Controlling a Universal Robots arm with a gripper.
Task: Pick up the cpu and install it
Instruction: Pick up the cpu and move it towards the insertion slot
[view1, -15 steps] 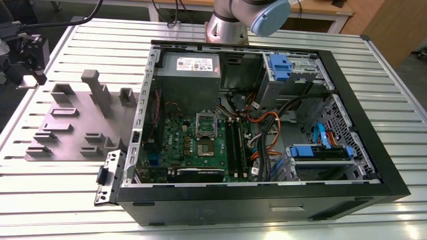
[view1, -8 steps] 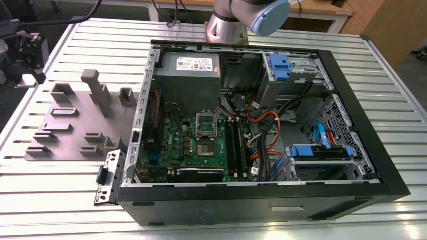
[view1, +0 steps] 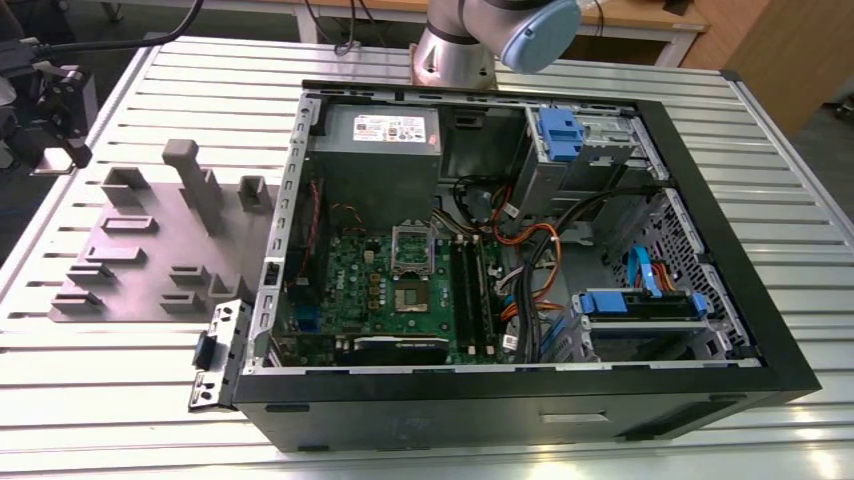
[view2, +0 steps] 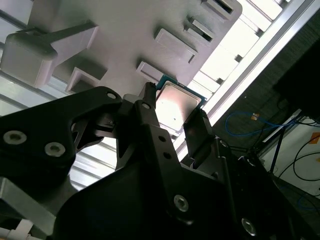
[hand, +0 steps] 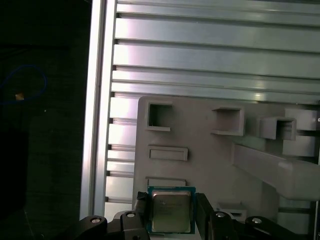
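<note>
The fingers (hand: 202, 212) are closed on the cpu (hand: 172, 212), pinching two opposite edges (its silvery top shows in both wrist views). It is held up in the air off the grey tray (hand: 200, 165), near its edge, well above the slatted surface (hand: 210, 55)
</note>
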